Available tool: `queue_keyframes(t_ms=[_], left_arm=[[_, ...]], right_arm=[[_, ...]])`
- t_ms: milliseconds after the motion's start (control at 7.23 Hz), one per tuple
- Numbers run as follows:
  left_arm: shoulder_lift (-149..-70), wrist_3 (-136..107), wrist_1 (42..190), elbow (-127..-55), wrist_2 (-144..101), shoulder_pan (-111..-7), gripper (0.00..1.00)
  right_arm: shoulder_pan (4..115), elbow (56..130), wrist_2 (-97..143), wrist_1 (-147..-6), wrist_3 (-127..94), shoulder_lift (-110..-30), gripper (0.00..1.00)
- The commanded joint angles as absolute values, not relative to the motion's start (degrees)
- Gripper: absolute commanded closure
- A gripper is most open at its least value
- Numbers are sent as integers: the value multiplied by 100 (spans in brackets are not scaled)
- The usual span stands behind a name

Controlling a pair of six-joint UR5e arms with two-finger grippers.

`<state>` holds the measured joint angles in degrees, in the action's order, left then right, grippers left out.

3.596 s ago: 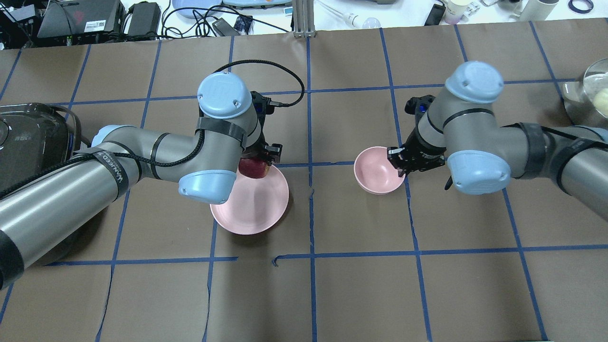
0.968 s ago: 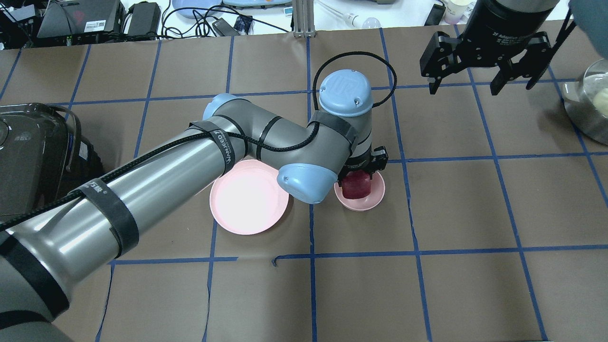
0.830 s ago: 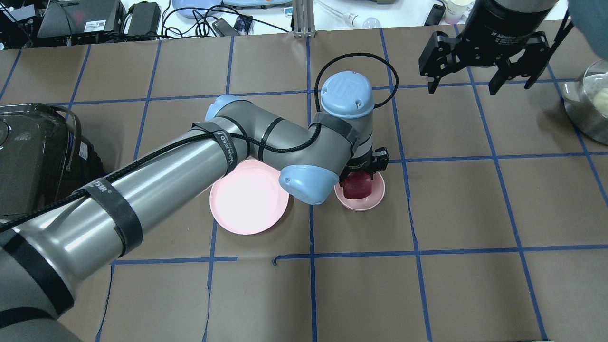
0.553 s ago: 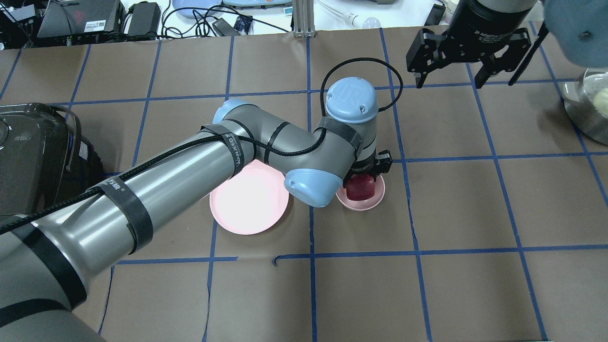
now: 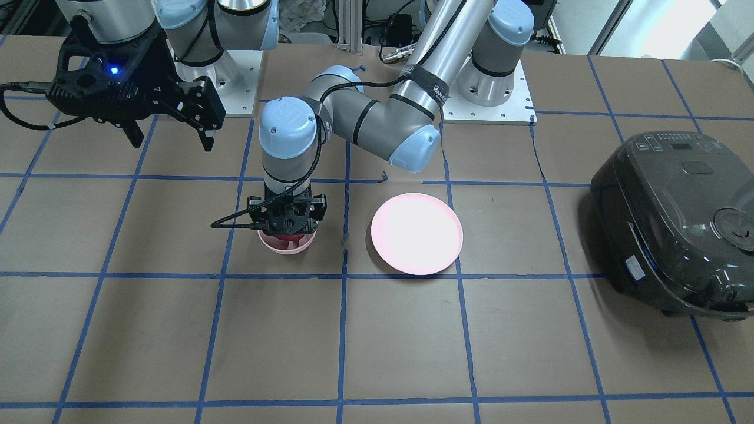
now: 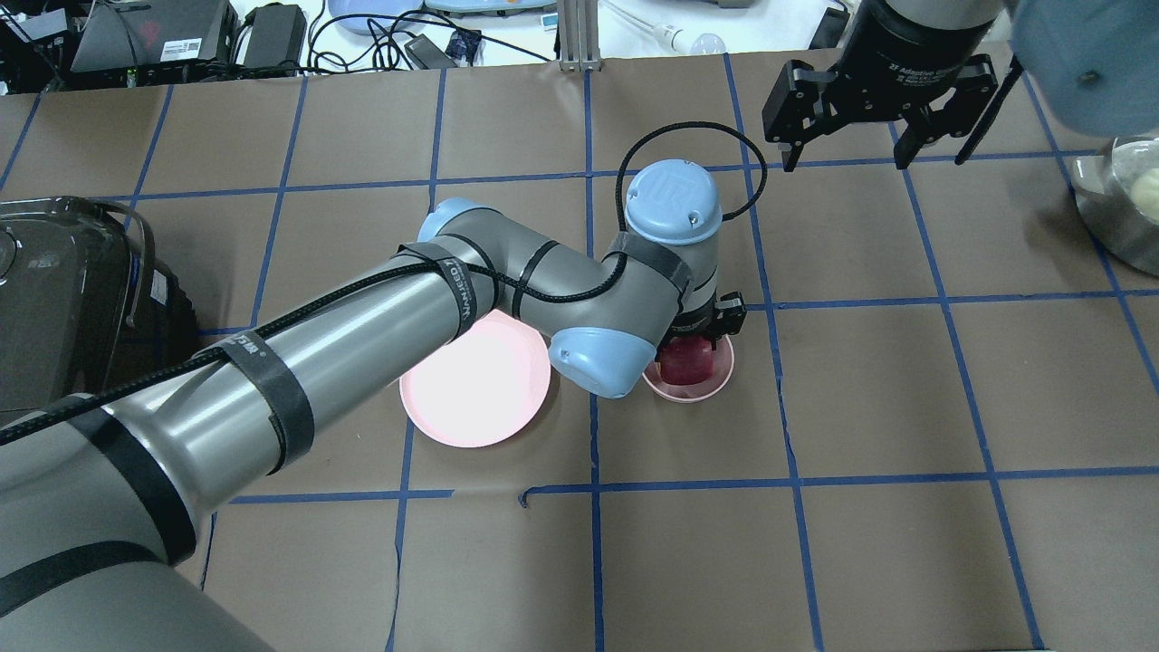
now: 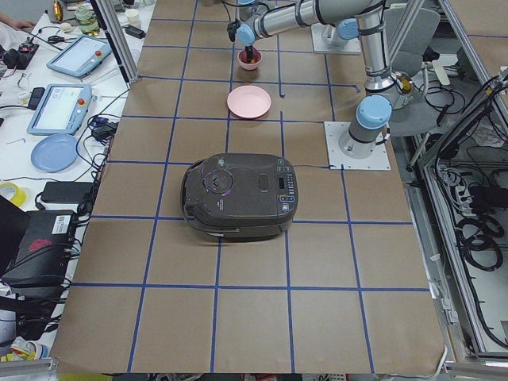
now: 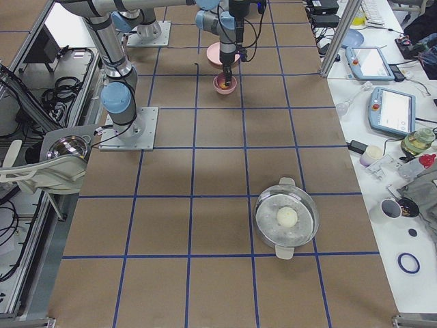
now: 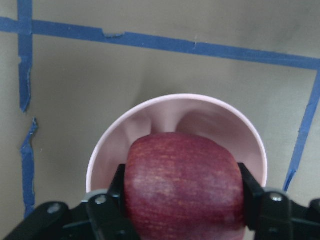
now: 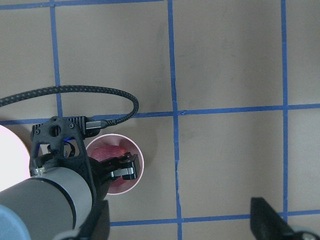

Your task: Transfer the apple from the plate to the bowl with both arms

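The dark red apple [image 6: 685,360] is held between the fingers of my left gripper [image 6: 693,344], which is shut on it. It hangs low inside the small pink bowl [image 6: 722,378] right of the table's middle. In the left wrist view the apple [image 9: 182,182] fills the space between the black fingers, with the bowl's rim [image 9: 175,100] around it. The wide pink plate [image 6: 475,389] lies empty to the left of the bowl, partly under my left arm. My right gripper [image 6: 847,156] is open and empty, raised high over the far right of the table.
A dark rice cooker [image 6: 63,290] stands at the left edge. A metal pot [image 6: 1123,204] holding a pale ball stands at the right edge. Cables and devices lie beyond the far table edge.
My left arm carried the apple from the plate to the bowl and has lowered it a little further in. My right gripper let go of the bowl, rose and drifted left.
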<state>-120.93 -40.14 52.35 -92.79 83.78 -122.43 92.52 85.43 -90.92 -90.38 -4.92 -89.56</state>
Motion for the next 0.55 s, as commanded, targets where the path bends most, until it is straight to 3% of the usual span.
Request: queue_keyframes(t_ms=[0,415], left_arm=[[-12111,-3886,5020,-9333,8376,-12234,0],[-11831,-3518,5010,-9281,8376,-12077,0]], right_arm=[[9229,8543,-9018,-9052,-553,-8956,0],[9202,8552,-9017,-9333,-967,-8947,0]])
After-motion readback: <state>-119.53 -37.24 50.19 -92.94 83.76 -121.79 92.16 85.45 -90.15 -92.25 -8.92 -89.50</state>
